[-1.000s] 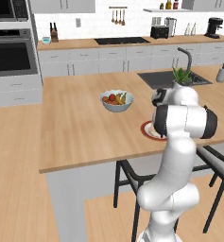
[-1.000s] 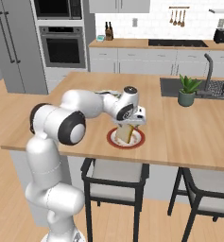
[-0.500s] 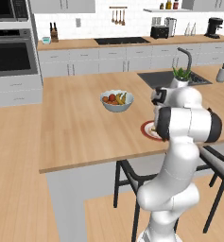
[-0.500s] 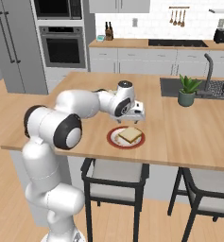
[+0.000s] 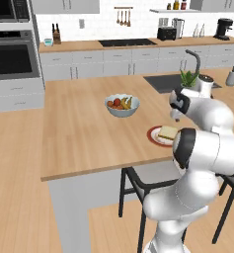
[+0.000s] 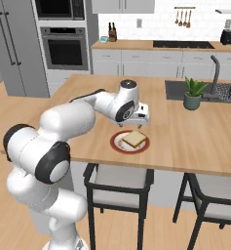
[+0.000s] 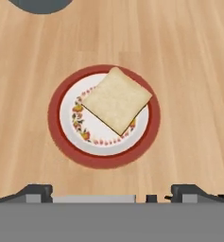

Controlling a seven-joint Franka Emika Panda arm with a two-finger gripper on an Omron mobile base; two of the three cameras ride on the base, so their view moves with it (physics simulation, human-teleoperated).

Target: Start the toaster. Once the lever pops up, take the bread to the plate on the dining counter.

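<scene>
With the bread (image 7: 116,100) lying flat on the plate (image 7: 61,137) near the bench (image 5: 84,133) edge, the delivery looks done — little left but backing off. Tool (image 6: 141,115) hovers above, jaws apart, empty. Hand view shows the plate's floral rim; left base view the far toaster (image 5: 166,33).

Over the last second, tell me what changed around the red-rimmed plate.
The gripper let go of the square tan bread slice and rose off it, jaws open; a second ago it was down at the slice. The bread lies flat on the red-rimmed round plate. Plate, white fruit bowl and light wood dining counter stayed put.
</scene>
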